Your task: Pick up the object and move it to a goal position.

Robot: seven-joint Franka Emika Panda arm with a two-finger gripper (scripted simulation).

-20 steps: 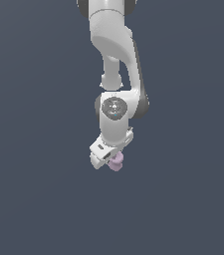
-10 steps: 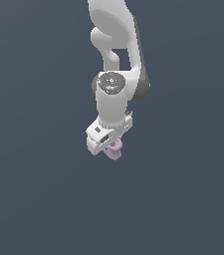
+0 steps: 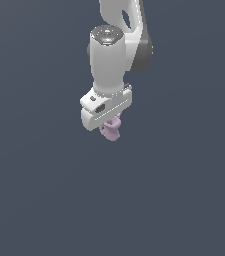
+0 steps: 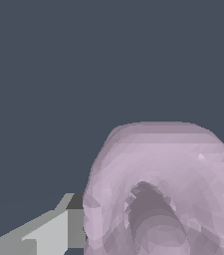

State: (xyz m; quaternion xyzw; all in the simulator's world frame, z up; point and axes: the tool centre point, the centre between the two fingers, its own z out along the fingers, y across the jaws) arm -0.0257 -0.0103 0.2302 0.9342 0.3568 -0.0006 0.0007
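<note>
The object (image 3: pixel 112 129) is a small pale lilac-pink lumpy thing that hangs just under the white hand of the arm, off the floor. My gripper (image 3: pixel 110 126) is shut on it, and the hand hides its top part in the exterior view. In the wrist view the object (image 4: pixel 163 189) fills the near half of the picture, its hollow showing as a darker pit. One grey fingertip (image 4: pixel 49 231) presses against its side; the other finger is hidden behind it.
A plain dark blue-grey ground (image 3: pixel 44 200) lies all around and below. The white arm (image 3: pixel 119 45) rises from the hand out of the top of the exterior view. No goal marker shows.
The arm has lifted with the object held, moving up and slightly towards the exterior view's left. The hand now looks larger in that view.
</note>
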